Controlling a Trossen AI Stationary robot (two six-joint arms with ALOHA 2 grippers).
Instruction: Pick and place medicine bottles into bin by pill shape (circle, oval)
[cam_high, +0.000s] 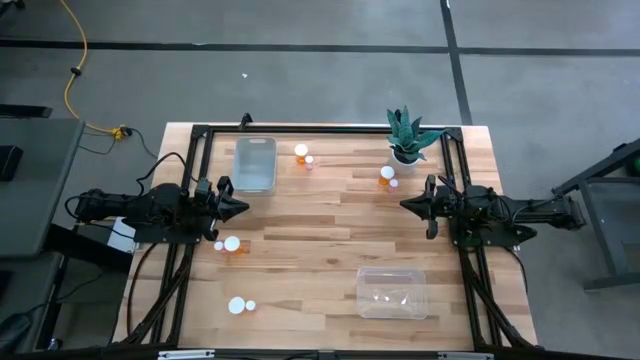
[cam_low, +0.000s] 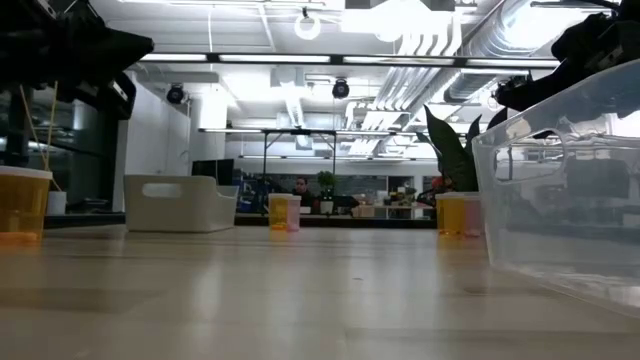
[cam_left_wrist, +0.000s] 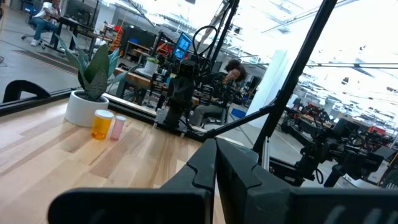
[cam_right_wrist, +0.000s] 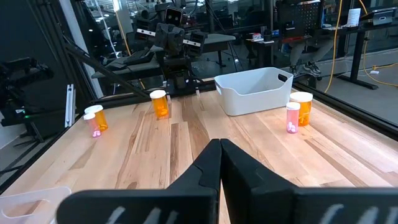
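Observation:
Several small amber and pink medicine bottles with white caps stand upright on the wooden table in pairs. One pair (cam_high: 304, 155) is beside the white bin (cam_high: 255, 163). One pair (cam_high: 390, 177) is by the plant, one (cam_high: 228, 244) is near my left gripper, and one (cam_high: 241, 305) is at the near left. My left gripper (cam_high: 242, 208) hovers shut and empty at the table's left. My right gripper (cam_high: 405, 205) hovers shut and empty at the right. The right wrist view shows the bottles (cam_right_wrist: 160, 102) (cam_right_wrist: 300, 109) far ahead of the fingers.
A clear plastic tub (cam_high: 392, 292) sits at the near right and fills the right of the low view (cam_low: 570, 190). A potted green plant (cam_high: 407, 135) stands at the far right corner. Bare wood lies between the two grippers.

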